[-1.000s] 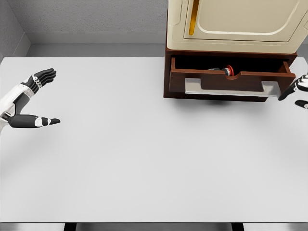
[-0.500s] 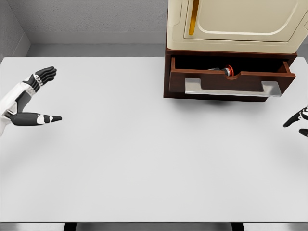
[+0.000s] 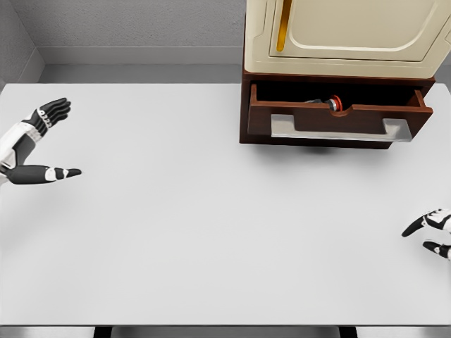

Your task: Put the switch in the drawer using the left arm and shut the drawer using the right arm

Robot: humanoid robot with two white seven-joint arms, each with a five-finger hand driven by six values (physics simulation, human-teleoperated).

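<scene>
The switch (image 3: 334, 103) lies inside the open drawer (image 3: 338, 116), a grey body with a red and white round part showing just above the drawer's front board, so the putting-in looks done and only the closing is left. The drawer stands pulled out toward the near side from the dark brown cabinet (image 3: 244, 113), with its pale bar handle (image 3: 338, 128) facing the robot. The left hand (image 3: 32, 144) hangs over the table's far left edge, fingers spread wide with the thumb held apart, holding nothing; well clear of the drawer, it seems parked. The right hand (image 3: 431, 231) shows only partly at the right edge, near and low, fingers loosely open and empty, well apart from the handle. A cream appliance (image 3: 345, 35) with a yellow strip sits on the cabinet. The white table (image 3: 211, 225) between the right hand and the drawer front holds nothing to block a push.
</scene>
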